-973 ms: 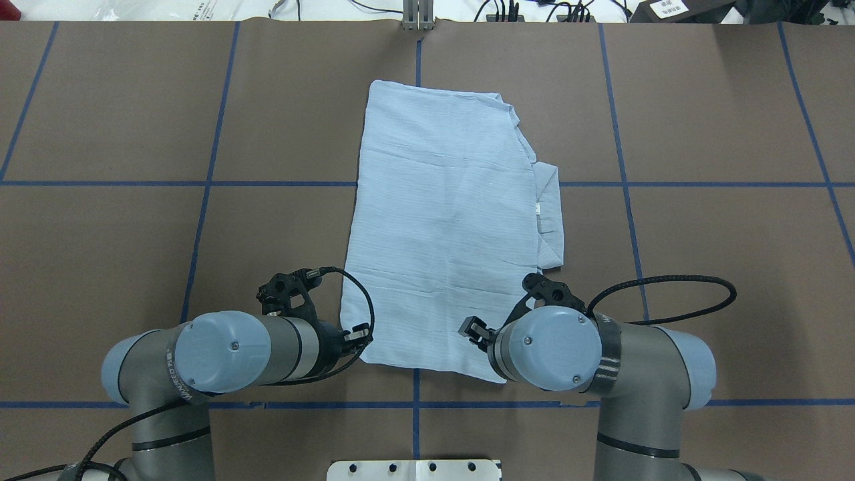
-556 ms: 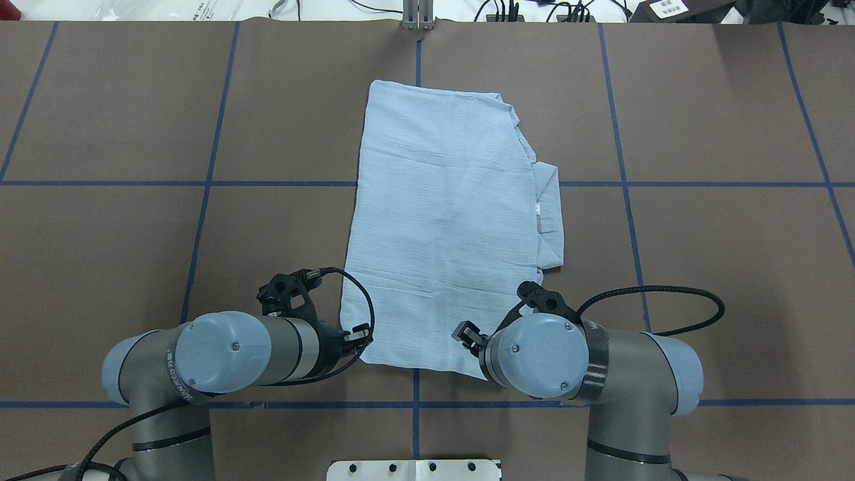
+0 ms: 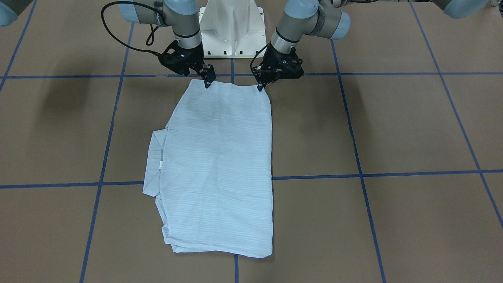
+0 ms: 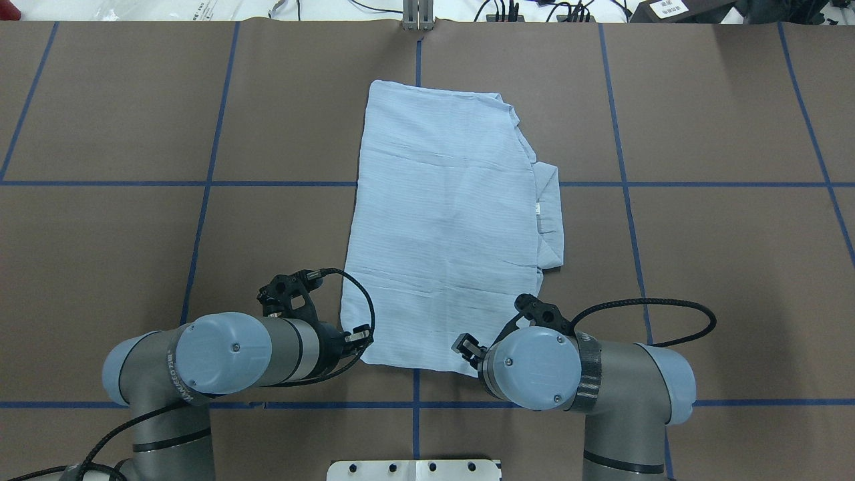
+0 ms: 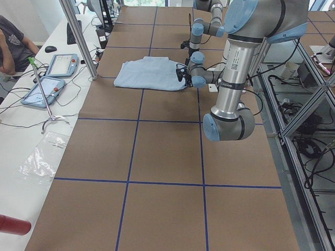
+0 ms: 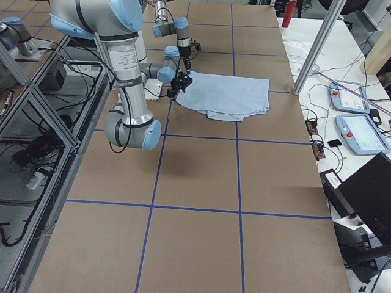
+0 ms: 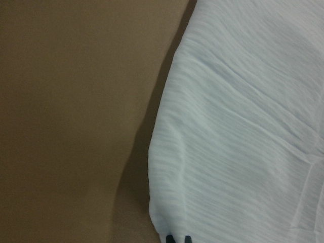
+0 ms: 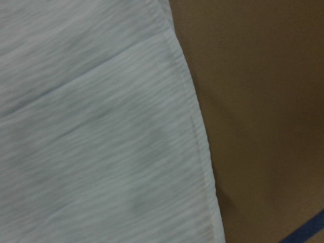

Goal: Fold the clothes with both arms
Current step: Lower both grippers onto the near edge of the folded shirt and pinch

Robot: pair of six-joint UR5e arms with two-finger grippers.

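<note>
Cloth this thin and limp will likely sag and slip, so the shirt (image 4: pixel 441 220), lying midway along the bench (image 4: pixel 721 280) toward its robot-side edge, is best held at its near corners, where the left gripper (image 4: pixel 361 332) appears pinched shut on it and the right gripper is open.

A brown tabletop (image 4: pixel 120 100) carries a grid of blue tape lines (image 4: pixel 209 184); a white base pedestal (image 3: pixel 232 27) stands at its edge. Beside it, a white bench (image 5: pixel 21 136) holds two teach pendants (image 5: pixel 62 65), a plastic bag (image 5: pixel 44 157) and a red cylinder (image 5: pixel 13 226)

Brown table (image 4: pixel 100 100) crossed by blue tape lines (image 4: pixel 267 184).
</note>
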